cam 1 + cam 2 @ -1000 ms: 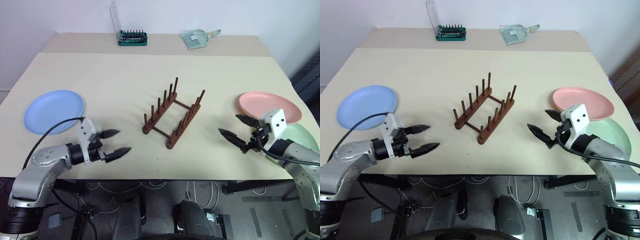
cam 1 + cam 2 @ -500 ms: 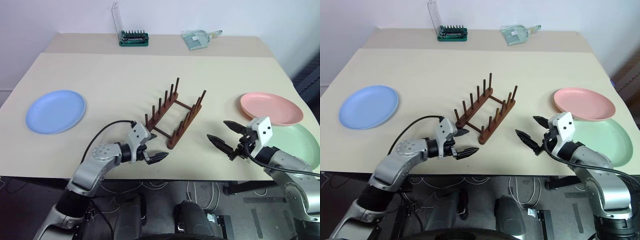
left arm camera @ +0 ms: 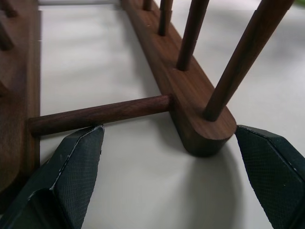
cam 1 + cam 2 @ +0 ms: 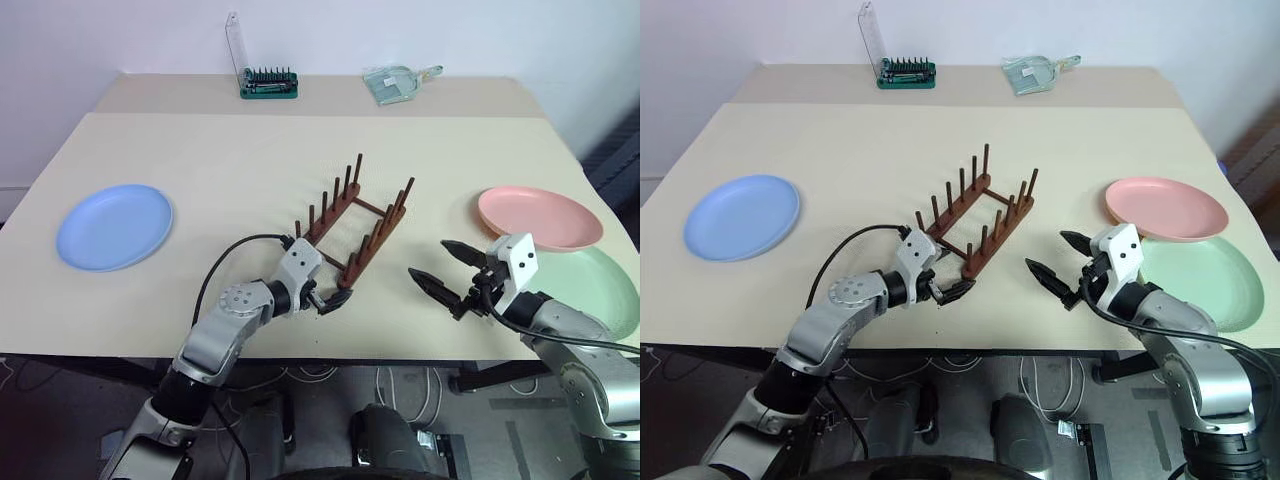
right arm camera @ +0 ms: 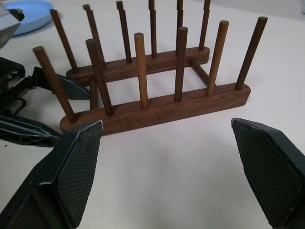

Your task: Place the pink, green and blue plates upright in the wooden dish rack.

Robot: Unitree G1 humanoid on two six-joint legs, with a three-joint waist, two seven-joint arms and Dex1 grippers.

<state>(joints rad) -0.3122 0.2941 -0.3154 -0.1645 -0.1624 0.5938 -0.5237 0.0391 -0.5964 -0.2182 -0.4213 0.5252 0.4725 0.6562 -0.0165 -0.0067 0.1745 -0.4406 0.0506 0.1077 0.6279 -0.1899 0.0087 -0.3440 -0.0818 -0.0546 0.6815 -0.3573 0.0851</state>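
The wooden dish rack [image 4: 352,228] stands empty at the table's middle, with two rails of upright pegs. My left gripper [image 4: 328,296] is open at its near end. In the left wrist view, the rounded end of one rail [image 3: 202,136] lies between the fingers, and one fingertip [image 3: 81,155] sits under the crossbar. My right gripper [image 4: 432,260] is open to the right of the rack, apart from it and pointing at it. The blue plate [image 4: 114,226] lies flat at the left. The pink plate [image 4: 540,215] and green plate [image 4: 603,290] lie flat at the right, behind my right arm.
A green tool-bit holder with a clear upright lid [image 4: 268,82] and a clear greenish scoop [image 4: 396,80] sit at the table's far edge. The table's near edge [image 4: 330,345] runs just below both grippers.
My left arm has swung right, from beside the blue plate to the rack's near end, staying open. My right gripper has drifted a little left towards the rack.
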